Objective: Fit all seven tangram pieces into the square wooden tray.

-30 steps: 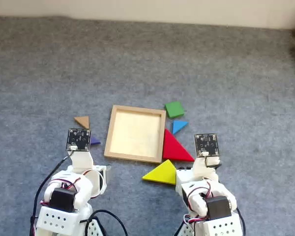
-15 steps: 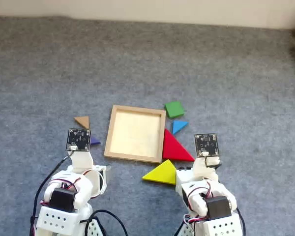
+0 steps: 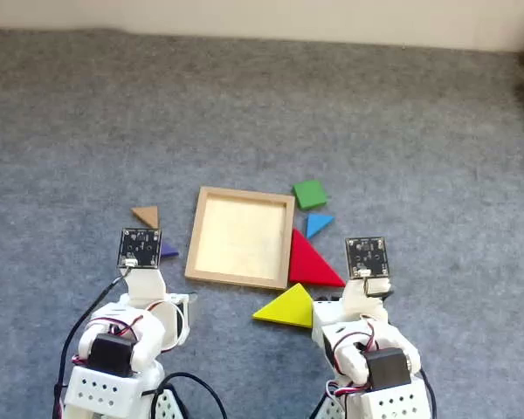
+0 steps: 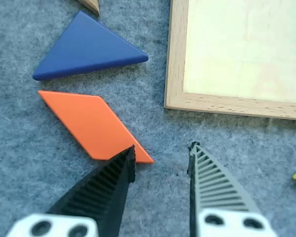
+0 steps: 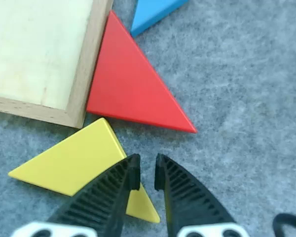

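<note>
Nothing has moved since the earlier frames: both arms sit as they did, low at the near edge of the grey tabletop.

Your left end effector is open with nothing between its jaws. Its dark fingertip sits over the near corner of the orange parallelogram. Just beyond that piece lies the dark blue triangle, and past it the tan triangle. All three are on the tabletop to the left of the square wooden tray.

Your right end effector is closed to a sliver of a gap and grips nothing. It sits over the edge of the yellow triangle, which lies just beside the tray's near right corner. The red triangle rests with one edge against the tray's right side. Farther out are the light blue triangle and, by the tray's far right corner, the green square.

All seven pieces lie on the tabletop around the tray.
</note>
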`<action>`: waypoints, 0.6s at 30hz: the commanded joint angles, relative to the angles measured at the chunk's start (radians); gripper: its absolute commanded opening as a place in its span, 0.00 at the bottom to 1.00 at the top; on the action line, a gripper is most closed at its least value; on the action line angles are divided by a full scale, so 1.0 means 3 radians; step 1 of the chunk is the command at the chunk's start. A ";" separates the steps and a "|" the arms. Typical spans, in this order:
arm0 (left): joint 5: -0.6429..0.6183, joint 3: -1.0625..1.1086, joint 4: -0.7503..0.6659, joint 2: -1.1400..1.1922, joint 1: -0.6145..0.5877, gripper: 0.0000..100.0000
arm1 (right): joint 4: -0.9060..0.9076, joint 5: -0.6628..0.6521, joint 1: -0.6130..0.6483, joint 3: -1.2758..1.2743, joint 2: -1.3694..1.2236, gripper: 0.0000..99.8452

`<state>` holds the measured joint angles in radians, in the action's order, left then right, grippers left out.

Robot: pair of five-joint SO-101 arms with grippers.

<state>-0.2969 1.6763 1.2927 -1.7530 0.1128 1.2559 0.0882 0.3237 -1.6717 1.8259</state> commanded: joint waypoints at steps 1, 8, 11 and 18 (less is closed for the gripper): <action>-0.0026 0.0074 0.0026 -0.0059 0.0064 0.18 | -0.0003 0.0015 -0.0008 -0.0463 0.0049 0.06; -0.0026 0.0074 0.0026 -0.0059 0.0064 0.18 | -0.0003 0.0010 -0.0033 -0.0442 0.0049 0.06; -0.0026 0.0074 0.0026 -0.0059 0.0064 0.18 | -0.0023 0.0010 -0.0033 -0.0432 0.0049 0.06; -0.0026 0.0074 0.0026 -0.0059 0.0064 0.18 | -0.0028 0.0010 -0.0243 0.0115 0.0049 0.06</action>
<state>-0.2969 1.6763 1.2927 -1.7530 0.1128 1.2559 0.0882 0.2977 -1.6717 1.8259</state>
